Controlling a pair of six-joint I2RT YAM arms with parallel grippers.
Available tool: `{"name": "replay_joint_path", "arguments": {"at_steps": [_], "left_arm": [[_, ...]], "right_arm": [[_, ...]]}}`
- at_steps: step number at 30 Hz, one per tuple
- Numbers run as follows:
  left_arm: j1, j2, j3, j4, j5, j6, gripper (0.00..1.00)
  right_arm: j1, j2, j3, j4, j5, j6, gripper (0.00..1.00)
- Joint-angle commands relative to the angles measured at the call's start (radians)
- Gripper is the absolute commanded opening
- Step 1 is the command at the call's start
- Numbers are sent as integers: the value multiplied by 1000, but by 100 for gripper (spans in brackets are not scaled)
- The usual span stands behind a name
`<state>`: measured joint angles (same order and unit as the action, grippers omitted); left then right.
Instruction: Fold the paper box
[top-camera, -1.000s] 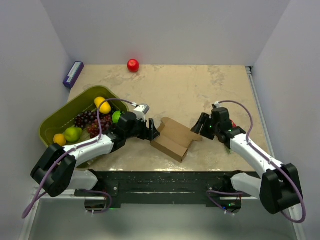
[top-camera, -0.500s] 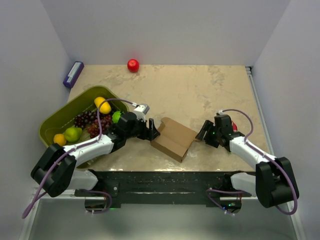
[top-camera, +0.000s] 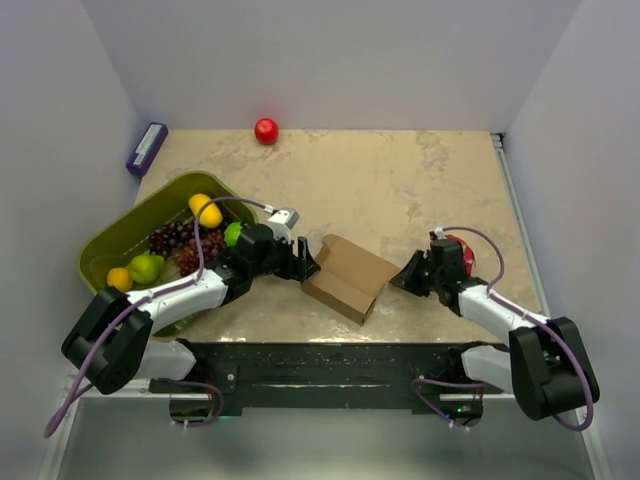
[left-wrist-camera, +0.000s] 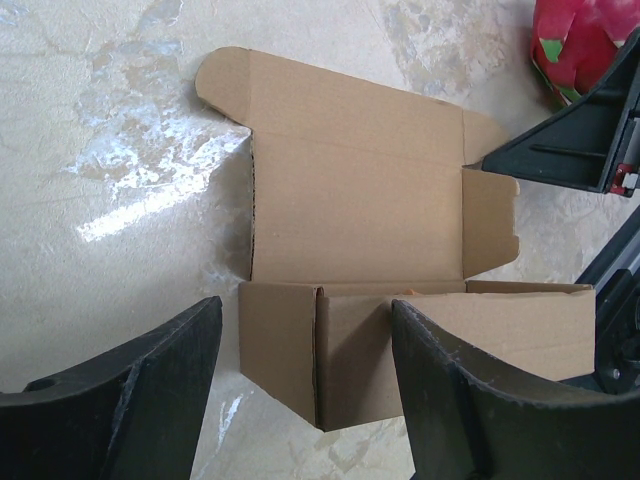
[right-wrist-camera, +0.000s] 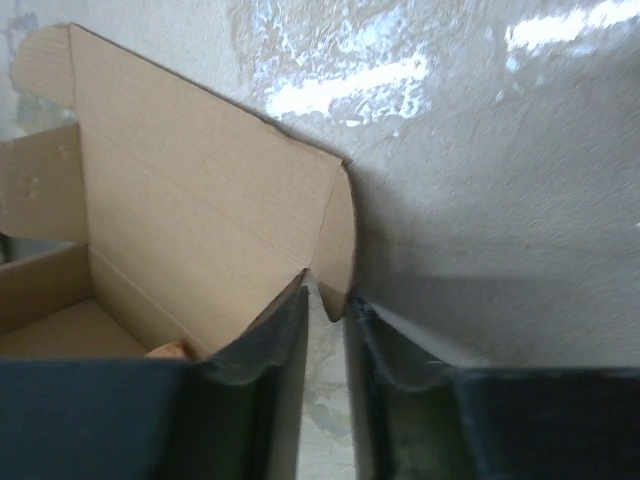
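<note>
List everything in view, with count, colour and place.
paper box: 1, brown, front centre
basket: 1, olive green, left
lemon: 1, yellow, in basket
grapes: 2 bunches, dark purple and red, in basket
lime: 1, bright green, in basket
green fruit: 1, pale green, basket's near end
orange: 1, orange, beside it
ball: 1, red, far edge
case: 1, purple, far-left corner
dragon fruit: 1, pink-red, by right arm
left tool: 1, black, open, at box's left
right tool: 1, black, nearly closed at box's flap

White arm links, black joints, purple cables.
</note>
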<state>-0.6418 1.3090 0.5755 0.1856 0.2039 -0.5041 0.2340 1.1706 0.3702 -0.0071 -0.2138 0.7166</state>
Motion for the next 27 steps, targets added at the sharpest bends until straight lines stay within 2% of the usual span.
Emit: {"name": "replay_joint_path", "arguments": {"at_steps": [1,4,19,27], "left_arm": [[-1,-1,15,0,-3,15,72],[-1,1,17,-5,-14,10,72],[-1,21,27,2,-21,-28,72],[-2,45,34,21,-9,-48,72]], "right_arm": [[-2,-43,-17,105,-71,-23,10],[-4,-109,-30,96,-64,-54,0],[-1,-480,-79,-48,-139,-118,0],[2,-611,-102,-119,-210,-152,0]]}}
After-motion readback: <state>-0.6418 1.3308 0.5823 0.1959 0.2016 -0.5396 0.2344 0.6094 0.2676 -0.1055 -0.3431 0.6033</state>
